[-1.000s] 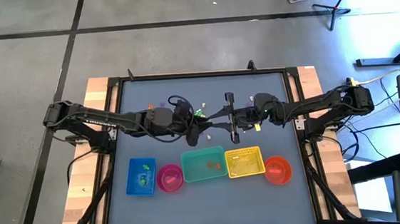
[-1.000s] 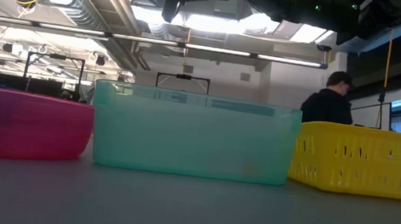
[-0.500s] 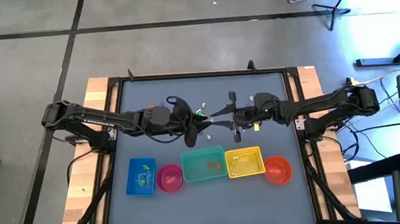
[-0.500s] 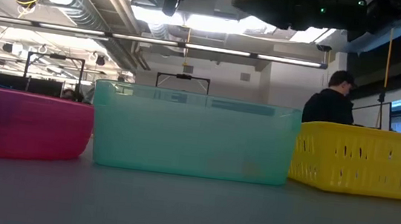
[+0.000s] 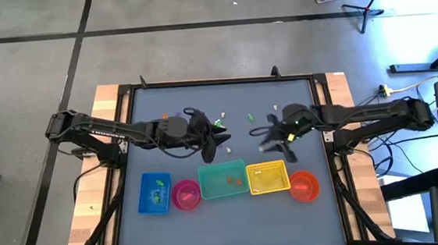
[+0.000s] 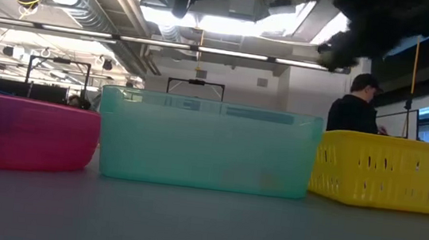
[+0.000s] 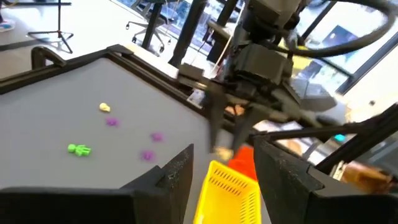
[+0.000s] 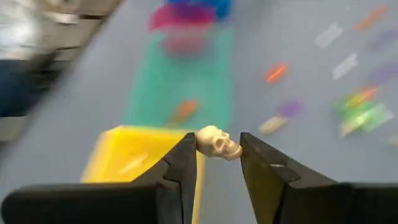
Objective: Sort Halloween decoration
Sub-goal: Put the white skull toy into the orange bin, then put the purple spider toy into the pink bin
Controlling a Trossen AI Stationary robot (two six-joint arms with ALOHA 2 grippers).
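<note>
Surface [image 5: 203, 116] first: the right hand [image 8: 214, 163] pinches a tiny white skull [image 8: 217, 144] over the table short of the yellow basket [image 8: 134, 155], so carry it fully past the rim before letting go. The skull lies crosswise between the fingers, face toward one finger. The left hand [image 7: 221, 180], fingers spread and empty, waits mid-surface, left of the right hand.

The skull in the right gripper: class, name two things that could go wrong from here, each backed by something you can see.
1. The skull is pinched only at the fingertips of the right gripper, so it could slip out before reaching a container.
2. The gripper hangs near the edge of the yellow basket, with the teal bin right beside it; a release here might land the skull on the table or in the wrong container.
</note>
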